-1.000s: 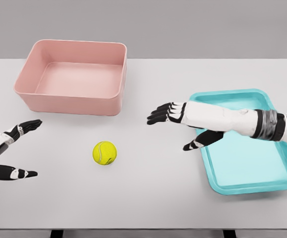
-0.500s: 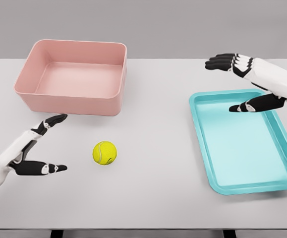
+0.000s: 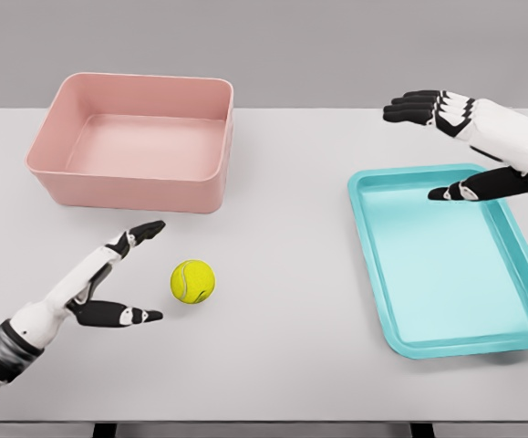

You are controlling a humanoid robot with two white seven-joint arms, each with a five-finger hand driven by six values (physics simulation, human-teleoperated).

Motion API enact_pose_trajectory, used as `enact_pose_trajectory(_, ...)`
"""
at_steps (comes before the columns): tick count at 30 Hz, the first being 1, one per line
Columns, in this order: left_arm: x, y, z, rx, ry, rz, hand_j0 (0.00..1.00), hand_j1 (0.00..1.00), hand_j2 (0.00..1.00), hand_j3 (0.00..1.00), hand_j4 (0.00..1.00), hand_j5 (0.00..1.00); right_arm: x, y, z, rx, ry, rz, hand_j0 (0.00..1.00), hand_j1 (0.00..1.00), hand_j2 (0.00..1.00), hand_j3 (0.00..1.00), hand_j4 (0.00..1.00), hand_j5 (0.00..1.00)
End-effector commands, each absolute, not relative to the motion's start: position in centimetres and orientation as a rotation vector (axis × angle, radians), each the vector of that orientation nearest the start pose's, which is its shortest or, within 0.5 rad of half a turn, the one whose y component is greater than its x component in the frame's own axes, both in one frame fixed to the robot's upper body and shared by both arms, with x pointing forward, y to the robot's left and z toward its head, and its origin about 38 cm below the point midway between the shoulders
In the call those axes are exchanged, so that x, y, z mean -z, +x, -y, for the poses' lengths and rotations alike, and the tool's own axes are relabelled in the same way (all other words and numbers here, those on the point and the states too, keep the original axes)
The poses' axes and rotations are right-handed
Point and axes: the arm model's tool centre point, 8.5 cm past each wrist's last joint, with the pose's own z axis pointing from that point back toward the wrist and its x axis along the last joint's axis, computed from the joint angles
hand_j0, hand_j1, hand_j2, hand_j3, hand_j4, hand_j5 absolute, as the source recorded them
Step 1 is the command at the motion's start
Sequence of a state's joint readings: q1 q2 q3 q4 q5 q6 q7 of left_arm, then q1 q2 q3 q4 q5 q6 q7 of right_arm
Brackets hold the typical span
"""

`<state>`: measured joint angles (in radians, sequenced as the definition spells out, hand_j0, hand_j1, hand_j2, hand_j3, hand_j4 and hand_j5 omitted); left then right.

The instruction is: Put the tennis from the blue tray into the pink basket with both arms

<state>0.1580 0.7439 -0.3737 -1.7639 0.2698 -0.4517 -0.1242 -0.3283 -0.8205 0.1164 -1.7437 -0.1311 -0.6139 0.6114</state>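
Observation:
A yellow tennis ball (image 3: pixel 192 281) lies on the white table, below the pink basket (image 3: pixel 134 188) and left of the blue tray (image 3: pixel 519 338). My left hand (image 3: pixel 147 269) is open just left of the ball, fingers spread toward it without touching. My right hand (image 3: pixel 432 146) is open and raised over the tray's far right corner, holding nothing. Nothing lies in the tray or in the basket.
The white table (image 3: pixel 282 365) carries only the basket at the back left, the tray at the right and the ball. The table's front edge runs along the bottom of the view.
My left hand has reached right and forward until it is next to the ball. My right hand withdrew from the table's middle to above the tray's far corner. The ball stayed put.

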Motion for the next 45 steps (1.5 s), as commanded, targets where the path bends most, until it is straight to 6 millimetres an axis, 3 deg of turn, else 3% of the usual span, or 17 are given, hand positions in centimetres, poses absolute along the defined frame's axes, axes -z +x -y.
enact_pose_trajectory(1, -9.6, 28.2, -28.9, 0.842, -0.215, 1.643, 1.00, 1.00, 1.00, 1.00, 1.00, 1.00, -30.9, 36.6, 32.1, -1.643, -0.158, 2.011, 1.00, 1.00, 1.00, 1.00, 1.00, 1.00)
enact_pose_trajectory(10, -9.7, 28.7, -27.7, 0.939, -0.173, 1.671, 1.00, 1.00, 1.00, 1.00, 1.00, 1.00, -30.1, 36.5, 31.8, -1.641, -0.134, 2.000, 1.00, 1.00, 1.00, 1.00, 1.00, 1.00)
enact_pose_trajectory(21, -9.0, 29.2, -26.1, 0.922, -0.186, 1.668, 1.00, 1.00, 1.00, 1.00, 1.00, 1.00, -30.0, 36.3, 31.5, -1.651, -0.122, 1.999, 1.00, 1.00, 1.00, 1.00, 1.00, 1.00)
enact_pose_trajectory(42, -7.1, 29.9, -25.2, 0.939, -0.160, 1.599, 0.96, 0.96, 0.96, 0.96, 0.96, 0.96, -29.8, 36.2, 31.5, -1.650, -0.119, 1.993, 1.00, 1.00, 1.00, 1.00, 1.00, 1.00)
enact_pose_trajectory(45, -7.0, 29.9, -25.3, 0.939, -0.160, 1.596, 0.91, 0.91, 0.91, 0.91, 0.91, 0.91, -29.6, 36.2, 31.6, -1.651, -0.116, 1.986, 1.00, 1.00, 1.00, 1.00, 1.00, 1.00)
